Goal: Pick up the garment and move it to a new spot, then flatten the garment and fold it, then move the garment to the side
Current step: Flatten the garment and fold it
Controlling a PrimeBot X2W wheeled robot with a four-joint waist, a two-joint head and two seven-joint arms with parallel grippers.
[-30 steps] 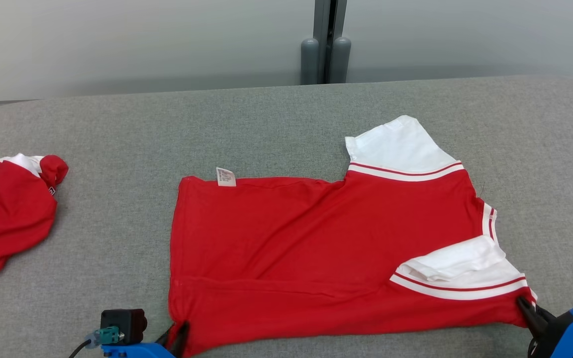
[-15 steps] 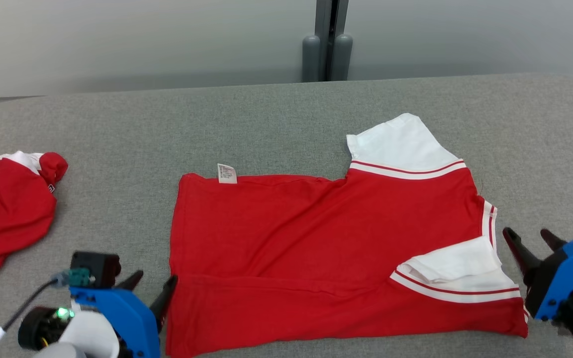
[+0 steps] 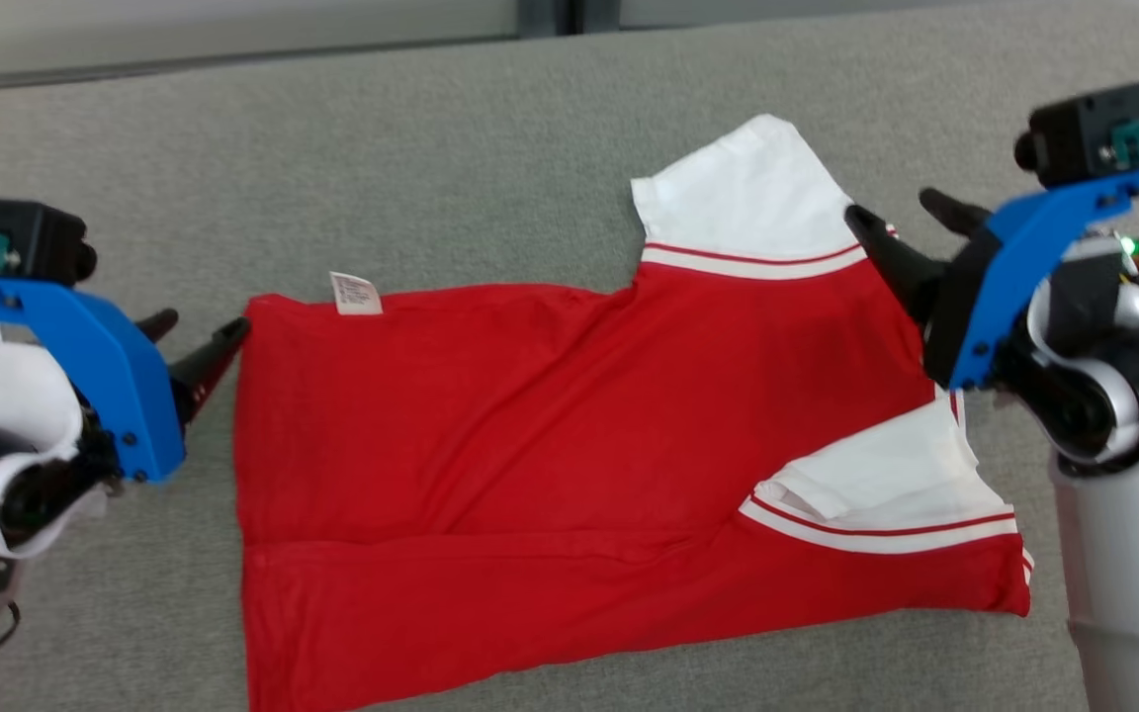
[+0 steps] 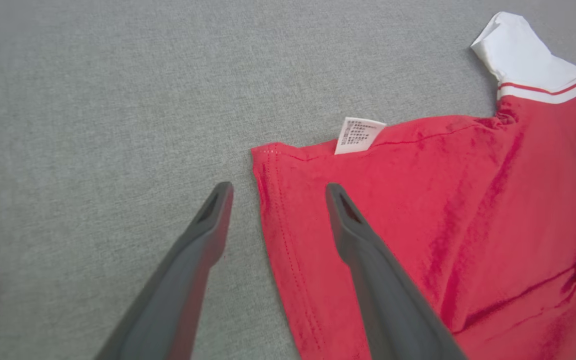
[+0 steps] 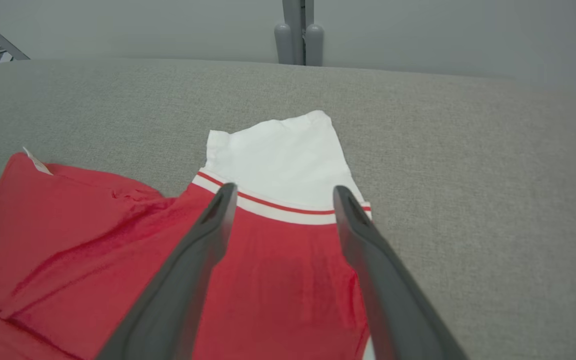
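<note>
**Item:** garment [image 3: 530, 445]. A red short-sleeved shirt with white sleeves, each edged with a red-and-white striped band.

**Location:** spread on the grey fabric tabletop [image 3: 431, 148], in the middle of the head view. The hem is toward the robot's left and the sleeves toward its right.

**Markings:** one white care label [image 3: 356, 294] sticks out from the far edge, just beside the far-left corner. It carries several lines of fine print, too small to read.

**Lie:** the far sleeve [image 3: 743, 193] is spread outward over the tabletop. The near sleeve [image 3: 886, 475] is folded inward onto the red body. A long crease runs along the near side, roughly parallel to the near edge.

**Left tool** [image 3: 204, 323]**:** fingers apart, gripping nothing, at the far-left hem corner. In the left wrist view one finger is over bare tabletop and the other over red cloth, with the hem edge between them. Whether the tips touch anything cannot be told.

**Right tool** [image 3: 888, 203]**:** fingers apart, gripping nothing, at the far-right shoulder. In the right wrist view both tips reach the striped band of the far sleeve. Contact cannot be told.

**Change from a second ago:**
- Each tool was then pinched on a near corner of the garment: the left on the near hem corner, the right on the corner below the folded sleeve.
- Both have since let go, spread their fingers and moved up to the far corners.
- The garment keeps the same outline, crease and folded sleeve.
- The head camera has tipped downward, so the shift of the whole picture is the camera's, not the garment's.
</note>
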